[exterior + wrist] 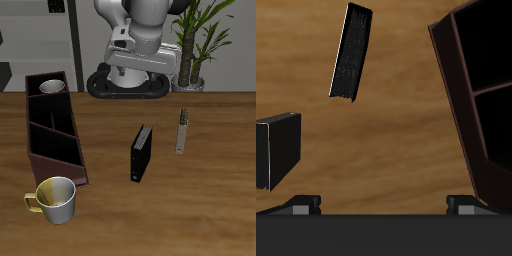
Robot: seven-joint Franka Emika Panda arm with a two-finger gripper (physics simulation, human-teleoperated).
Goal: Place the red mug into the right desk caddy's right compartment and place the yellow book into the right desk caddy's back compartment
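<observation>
The claw hangs high at the back of the bench, near the robot's base. Its fingers are spread wide with nothing between them.

The red mug appears to sit already in the caddy's end section, farthest back. That would leave the yellow book as the job in hand.

The yellow book lies in the open, forward of the claw and on the far side of the black book from the caddy. Its long axis runs roughly front to back, so I'd expect the fingers to close across its narrow width.

There is bare wood all round it, well clear of the bench's edges. Carrying it to the caddy means crossing over or behind the upright black book. The yellow-and-white mug stands by the caddy's near end, out of the way.
</observation>
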